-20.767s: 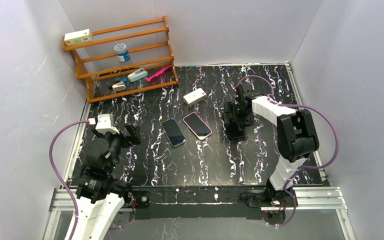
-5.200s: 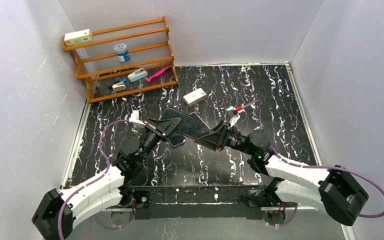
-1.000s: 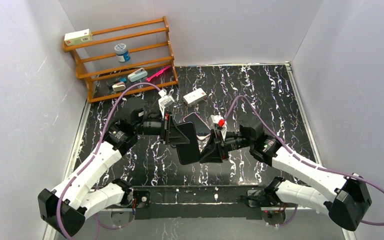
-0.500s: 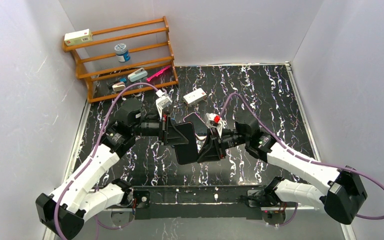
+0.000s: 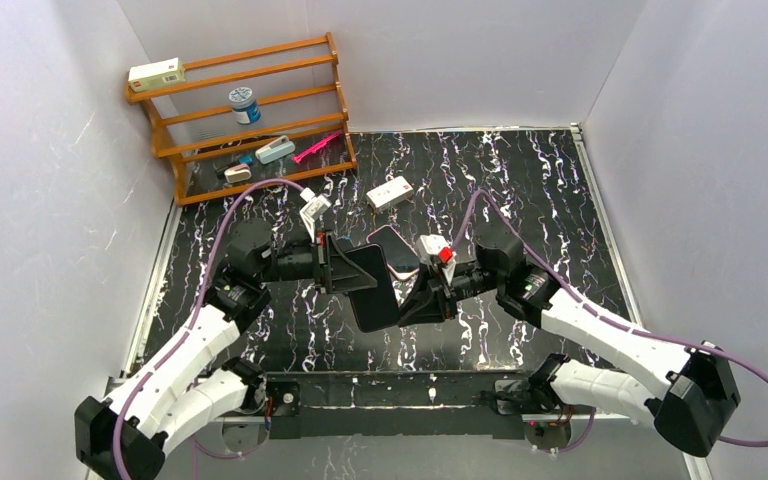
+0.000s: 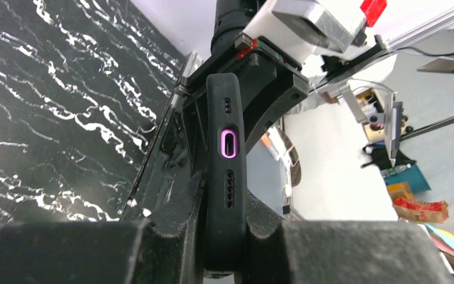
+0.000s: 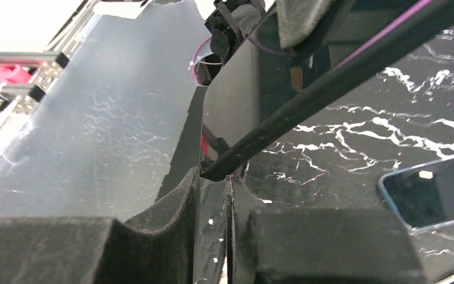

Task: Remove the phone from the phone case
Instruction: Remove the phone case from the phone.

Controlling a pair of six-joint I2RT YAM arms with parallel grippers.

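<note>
The phone case (image 5: 372, 290), black and with the phone (image 7: 230, 100) seated in it, hangs in the air over the near middle of the table (image 5: 520, 200), bridged between my two arms. My left gripper (image 5: 340, 267) is clamped on its left long side, near the far end: from that wrist the port end of the case (image 6: 227, 177) stands upright between my pads. So I judge the long axis runs from far to near, across my left fingers. My right pads (image 7: 171, 207) are pressed nearly together on the thin dark rim at the opposite corner, with the glossy screen just beyond. I cannot tell whether they pinch only the case lip or the phone too.

Both arms are equally close, so the peel turns on my right fingers pulling the rim off while the left anchors. Below and just far of the case lies a second phone (image 5: 400, 255). The white box (image 5: 390, 191) and wooden rack (image 5: 250, 120) sit well apart, farther back. There is open room to the near and right sides.
</note>
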